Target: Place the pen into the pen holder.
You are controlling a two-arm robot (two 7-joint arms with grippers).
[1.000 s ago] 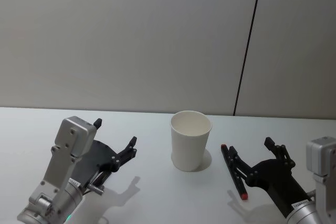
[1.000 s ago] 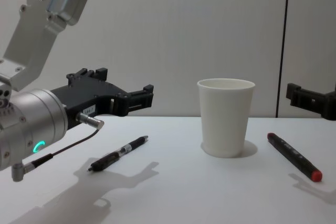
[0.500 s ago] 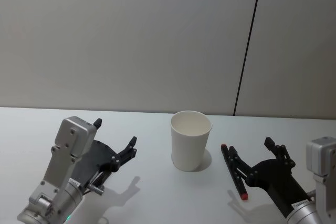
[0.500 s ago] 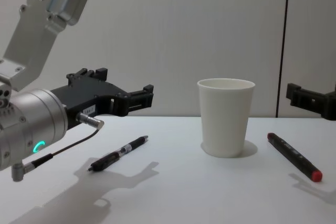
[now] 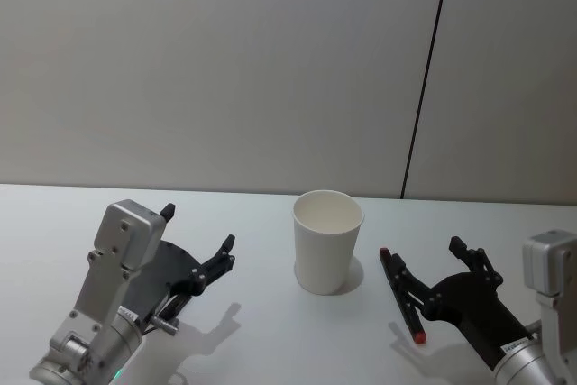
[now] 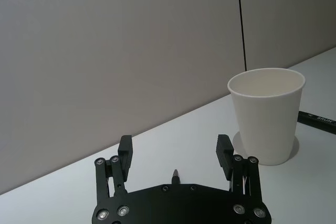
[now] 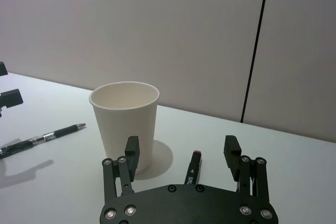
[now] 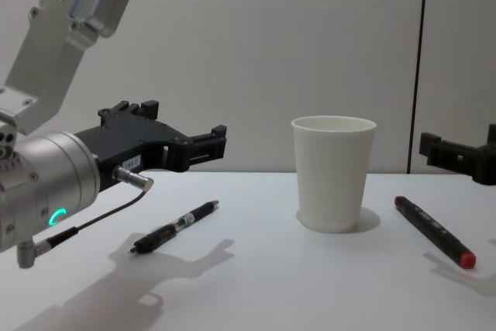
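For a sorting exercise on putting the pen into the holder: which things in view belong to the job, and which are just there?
Job: cup; black pen; red-tipped marker (either could be the pen meant); left pincer and right pincer, both open, one over each.
Just there: table; wall.

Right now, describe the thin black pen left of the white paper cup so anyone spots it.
Start at the white paper cup mid-table. On the robot's left of it, beneath the open left gripper, lies a slim black pen with a pale middle band. Unlike the thicker black marker beneath the open right gripper, it has no red ends.
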